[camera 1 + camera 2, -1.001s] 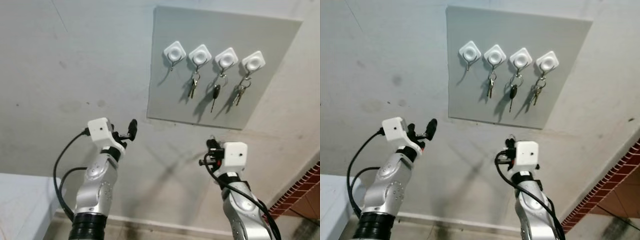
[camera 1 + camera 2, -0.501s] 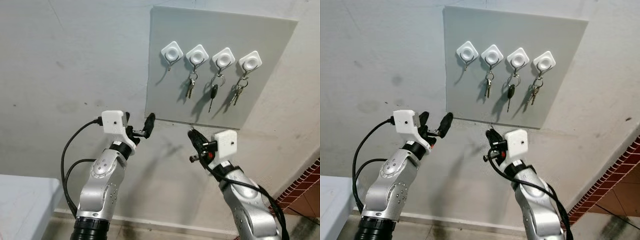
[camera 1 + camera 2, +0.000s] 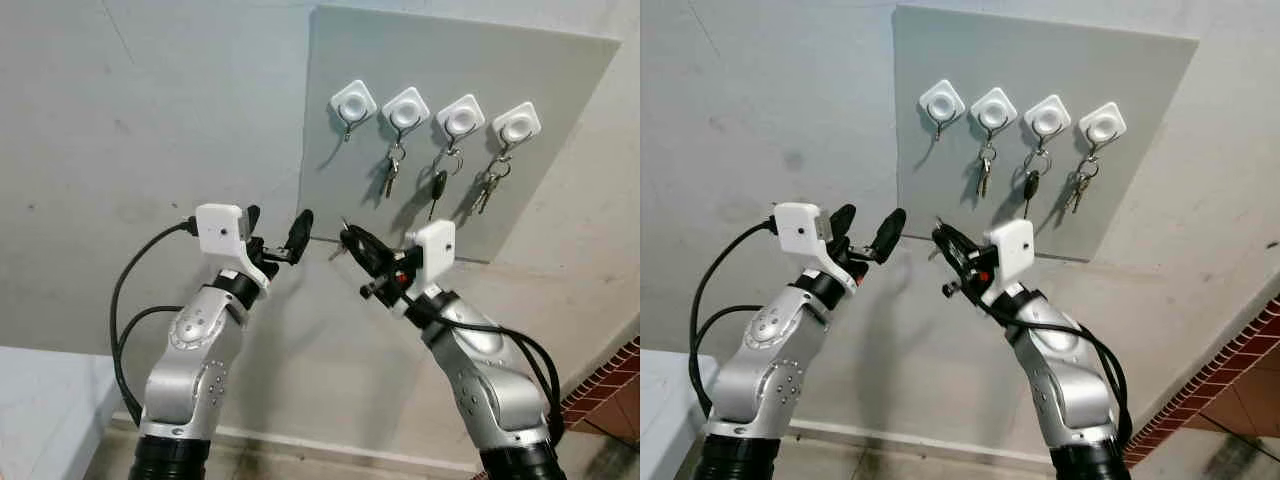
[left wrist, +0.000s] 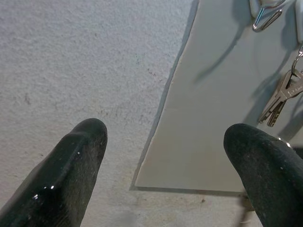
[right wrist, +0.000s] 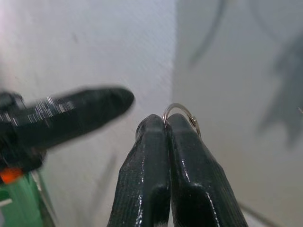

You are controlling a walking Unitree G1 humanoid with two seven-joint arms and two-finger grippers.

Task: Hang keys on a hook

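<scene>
A grey board (image 3: 440, 60) on the wall carries a row of white hooks. The leftmost hook (image 3: 353, 103) is bare; the other three hold keys (image 3: 390, 175). My right gripper (image 3: 350, 240) is raised below the board's lower left corner, shut on a metal key ring (image 5: 182, 111) whose loop pokes out above the fingertips (image 5: 152, 127). My left gripper (image 3: 866, 225) is open just to its left, nothing between its fingers (image 4: 80, 151). In the left wrist view the bare hook (image 4: 265, 14) and a hanging key bunch (image 4: 279, 99) lie beyond the fingers.
The wall (image 3: 150, 120) is rough pale plaster. A red brick edge (image 3: 605, 375) runs at the lower right, and a white surface (image 3: 40, 410) sits at the lower left.
My right gripper has swung up and to the left, close to the left gripper's tip. The left gripper came up and rightward toward the board's corner.
</scene>
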